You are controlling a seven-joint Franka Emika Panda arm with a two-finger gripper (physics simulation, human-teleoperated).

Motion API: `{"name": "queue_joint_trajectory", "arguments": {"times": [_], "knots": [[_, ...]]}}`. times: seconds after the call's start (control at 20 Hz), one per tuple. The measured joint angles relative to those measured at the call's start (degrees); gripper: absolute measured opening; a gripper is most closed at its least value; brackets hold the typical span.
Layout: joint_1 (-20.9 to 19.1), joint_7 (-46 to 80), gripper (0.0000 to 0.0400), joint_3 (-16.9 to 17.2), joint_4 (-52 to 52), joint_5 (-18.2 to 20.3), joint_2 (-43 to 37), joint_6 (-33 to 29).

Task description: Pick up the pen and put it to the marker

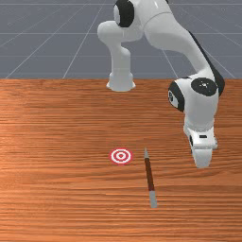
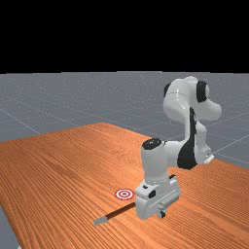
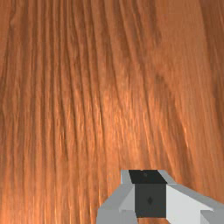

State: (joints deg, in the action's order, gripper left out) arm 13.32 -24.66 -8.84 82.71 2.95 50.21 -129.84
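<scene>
"How is the gripper (image 2: 162, 213) held?"
"Pointed down over the table (image 1: 56, 198); how wide the jaws stand cannot be told."
"And the pen (image 1: 150, 175)?"
"It is seen apart from the jaws, toward the front view's left, the marker (image 1: 121, 156) beyond it."

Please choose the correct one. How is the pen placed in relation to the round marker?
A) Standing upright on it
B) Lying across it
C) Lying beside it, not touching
C: in the front view, the pen lies toward the right of the marker, with wood visible between them.
</scene>
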Motion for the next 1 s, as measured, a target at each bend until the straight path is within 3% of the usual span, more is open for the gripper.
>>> {"name": "queue_joint_trajectory", "arguments": {"times": [0.1, 0.2, 0.3, 0.5, 0.7, 0.95, 1.0], "knots": [[-0.79, -1.79, 0.0, -0.78, -12.94, 0.82, 7.09, 5.49], [2.49, 2.95, 0.0, 3.94, -23.4, -3.67, 11.96, 12.14], [2.8, 1.1, 0.0, 3.94, -40.41, -3.94, 20.95, 20.46], [0.78, -3.86, 0.0, 3.58, -33.05, -4.51, 17.25, 17.45], [-4.32, -13.12, 0.0, 3.33, -23.46, -5.42, 12.0, 13.59], [-7.58, -10.93, 0.0, 5.71, -19.18, -5.23, 9.52, 11.88], [-8.81, -13.9, 0.0, 4.59, -18.6, -4.57, 9.27, 11.43]]}}
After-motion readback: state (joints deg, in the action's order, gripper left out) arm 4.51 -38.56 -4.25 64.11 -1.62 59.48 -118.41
